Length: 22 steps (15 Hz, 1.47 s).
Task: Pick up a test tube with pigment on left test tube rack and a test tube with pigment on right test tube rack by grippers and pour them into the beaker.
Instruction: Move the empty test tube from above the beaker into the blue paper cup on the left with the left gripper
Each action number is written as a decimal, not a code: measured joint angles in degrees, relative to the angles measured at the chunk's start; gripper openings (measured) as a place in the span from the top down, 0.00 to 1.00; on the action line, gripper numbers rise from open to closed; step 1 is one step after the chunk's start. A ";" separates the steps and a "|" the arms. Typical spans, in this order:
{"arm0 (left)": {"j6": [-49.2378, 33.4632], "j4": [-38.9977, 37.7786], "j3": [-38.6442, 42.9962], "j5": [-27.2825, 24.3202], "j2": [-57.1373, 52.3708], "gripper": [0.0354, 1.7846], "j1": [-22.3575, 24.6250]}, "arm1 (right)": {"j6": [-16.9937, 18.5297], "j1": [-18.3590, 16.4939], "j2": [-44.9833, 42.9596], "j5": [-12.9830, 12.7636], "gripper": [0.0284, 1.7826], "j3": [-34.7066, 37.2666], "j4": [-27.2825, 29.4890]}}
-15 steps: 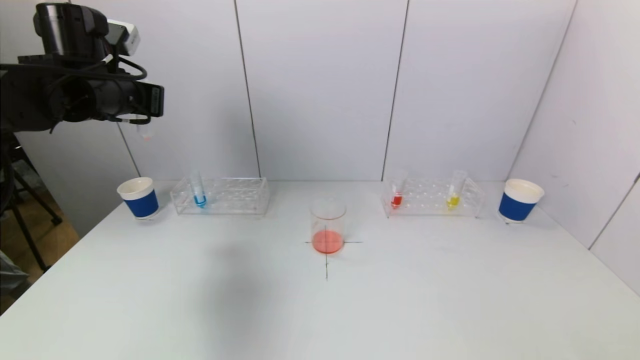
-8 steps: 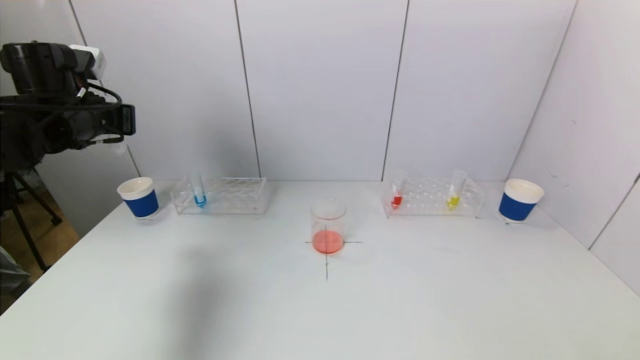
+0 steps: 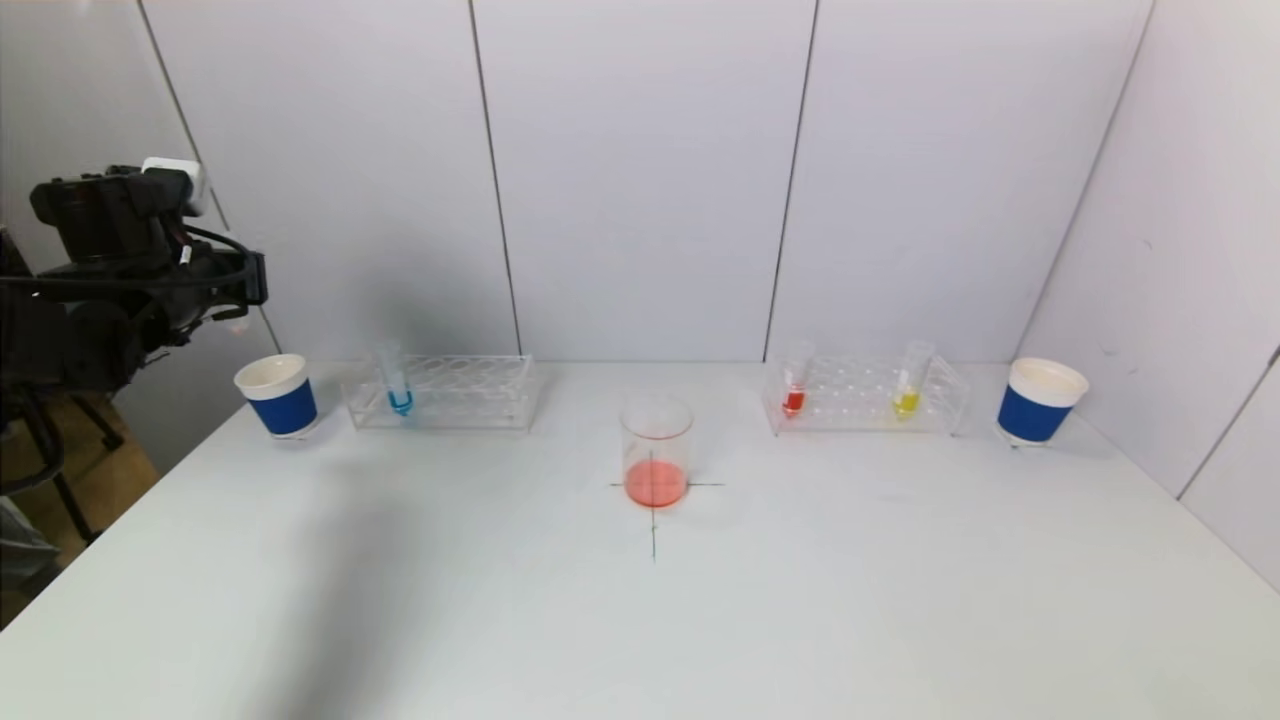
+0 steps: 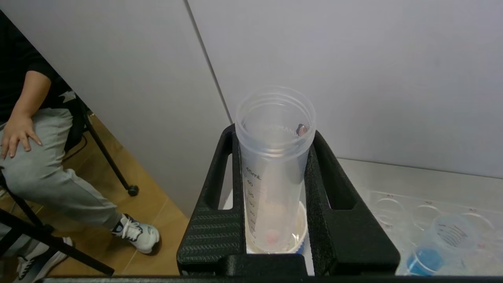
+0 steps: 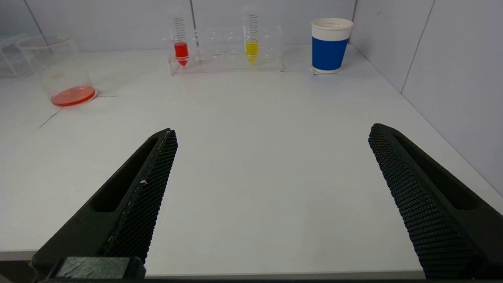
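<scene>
The nearly drained tube (image 4: pixel 275 165) stands upright, clamped between the left gripper (image 4: pixel 275 220) jaws above the paper cup (image 3: pixel 277 394) at ten o'clock, likely for discarding. The beaker (image 3: pixel 656 452) sits central. The right gripper (image 5: pixel 271 196), at five o'clock, waits with jaws apart.

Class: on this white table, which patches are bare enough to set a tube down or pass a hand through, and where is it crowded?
Free: the wide near half of the table in front of the beaker, and the gaps between it and the left rack and right rack. Crowded: the back row, where each blue cup stands close beside a rack.
</scene>
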 joint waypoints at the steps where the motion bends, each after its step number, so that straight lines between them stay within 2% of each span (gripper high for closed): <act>1: 0.02 -1.54 -0.46 -0.55 1.62 0.76 0.68 | 0.00 0.00 0.00 -0.02 0.01 0.00 0.00; 5: -0.01 -5.57 -2.80 -1.41 8.09 0.76 2.01 | 0.00 0.00 0.00 0.00 0.01 0.00 0.00; 11: -0.28 -7.19 -4.05 -1.82 13.56 0.76 2.17 | 0.00 0.00 0.00 0.00 0.01 0.00 0.00; 22: -1.79 -10.34 -1.51 -1.79 16.26 0.76 2.18 | 0.00 0.00 0.00 0.00 0.01 0.00 0.00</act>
